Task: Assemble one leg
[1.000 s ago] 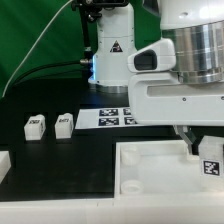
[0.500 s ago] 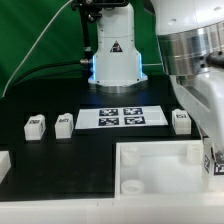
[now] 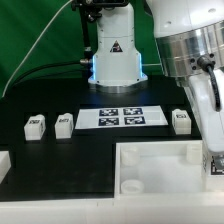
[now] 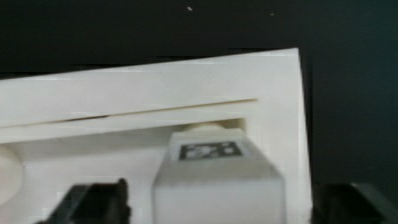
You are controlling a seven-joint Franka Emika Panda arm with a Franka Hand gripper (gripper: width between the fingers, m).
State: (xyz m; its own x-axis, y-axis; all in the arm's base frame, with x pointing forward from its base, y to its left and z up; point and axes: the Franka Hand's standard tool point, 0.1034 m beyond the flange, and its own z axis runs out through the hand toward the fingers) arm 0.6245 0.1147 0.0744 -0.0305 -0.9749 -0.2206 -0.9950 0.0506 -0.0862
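In the wrist view a leg [image 4: 214,168], a small white block with a black-and-white tag facing up, stands at the corner of the large white tray-like piece [image 4: 107,100]. My gripper [image 4: 222,205] straddles it. The dark fingers [image 4: 98,205] stand on either side with a gap to the block, so it is open. In the exterior view the gripper [image 3: 214,150] is at the right edge over the tray piece [image 3: 165,160], and this leg [image 3: 216,165] barely shows. Three more legs lie on the black table: two [image 3: 35,126] [image 3: 64,124] at the exterior view's left and one [image 3: 181,121] at its right.
The marker board [image 3: 120,117] lies flat at the middle back, in front of the arm's white base [image 3: 115,60]. Another white part [image 3: 3,165] pokes in at the exterior view's left edge. A green curtain hangs behind.
The arm has swung toward the exterior view's right, uncovering the marker board and the right-hand leg. The gripper stays low at the tray piece's right corner.
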